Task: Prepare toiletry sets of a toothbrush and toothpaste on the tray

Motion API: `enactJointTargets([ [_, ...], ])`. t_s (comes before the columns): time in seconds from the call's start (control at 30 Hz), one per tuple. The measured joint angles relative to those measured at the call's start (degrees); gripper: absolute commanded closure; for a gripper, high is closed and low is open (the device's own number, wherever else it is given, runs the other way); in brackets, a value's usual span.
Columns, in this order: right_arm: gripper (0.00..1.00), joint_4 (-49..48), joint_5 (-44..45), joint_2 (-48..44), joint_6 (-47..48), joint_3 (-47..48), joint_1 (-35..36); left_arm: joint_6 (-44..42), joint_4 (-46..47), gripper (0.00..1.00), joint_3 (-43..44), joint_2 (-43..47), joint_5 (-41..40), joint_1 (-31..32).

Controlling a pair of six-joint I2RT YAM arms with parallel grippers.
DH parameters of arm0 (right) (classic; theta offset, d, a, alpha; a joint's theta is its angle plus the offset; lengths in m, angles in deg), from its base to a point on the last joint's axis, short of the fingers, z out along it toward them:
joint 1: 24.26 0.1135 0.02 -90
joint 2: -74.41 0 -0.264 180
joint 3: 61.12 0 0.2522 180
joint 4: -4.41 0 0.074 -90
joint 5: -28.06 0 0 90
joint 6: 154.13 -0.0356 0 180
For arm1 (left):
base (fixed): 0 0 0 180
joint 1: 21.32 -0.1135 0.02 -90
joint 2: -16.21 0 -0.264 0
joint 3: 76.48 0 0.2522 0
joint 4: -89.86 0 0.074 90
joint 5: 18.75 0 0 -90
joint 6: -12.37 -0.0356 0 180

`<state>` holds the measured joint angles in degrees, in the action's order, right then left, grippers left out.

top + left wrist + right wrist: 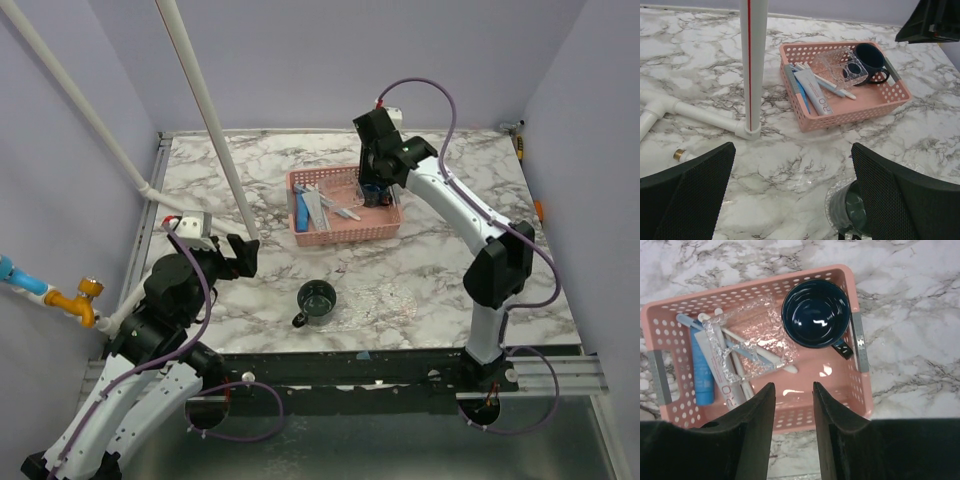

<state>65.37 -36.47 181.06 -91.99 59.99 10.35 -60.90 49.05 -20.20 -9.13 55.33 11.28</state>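
A pink basket [345, 232] [850, 117] [815, 410] sits mid-table. It holds a white toothpaste tube [817, 95] [720, 377], a blue tube [702, 377], toothbrushes [835, 87] [765, 356], a navy mug [869, 57] [815, 310] and a clear tray [840, 67] [747, 322] lying over the brushes. Another clear tray [385, 300] [831, 192] lies on the table in front, with a dark green mug [317, 300] [850, 210] at its left end. My right gripper [372, 190] [794, 385] hangs over the basket's near right part, jaws partly apart and empty. My left gripper [245, 255] [792, 147] is wide open and empty, left of the green mug.
White plastic pipes [205, 110] [751, 65] slant up from a foot on the table just left of the basket. More pipe with a brass and blue fitting [75, 298] runs along the left edge. Lilac walls close the table's back and sides.
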Motion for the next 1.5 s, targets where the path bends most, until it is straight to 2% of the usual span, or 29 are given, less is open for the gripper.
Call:
enactJointTargets([
  [0.27,0.62,-0.35,-4.04,11.98,-0.42,8.74,-3.21,-0.48,0.5,0.01,0.0,-0.02,1.68,0.0],
  [0.57,0.62,-0.2,-5.66,18.38,-2.64,16.15,-5.64,-0.55,0.83,0.01,0.0,-0.02,3.13,0.0],
  [1.03,0.61,-0.22,-7.17,25.64,-6.99,18.21,-7.8,-0.57,0.9,0.01,0.0,0.26,3.93,0.0],
  [1.5,0.61,-0.9,-8.44,29.11,-9.2,20.96,-8.72,-0.74,1.07,0.01,0.0,0.55,3.93,0.0],
])
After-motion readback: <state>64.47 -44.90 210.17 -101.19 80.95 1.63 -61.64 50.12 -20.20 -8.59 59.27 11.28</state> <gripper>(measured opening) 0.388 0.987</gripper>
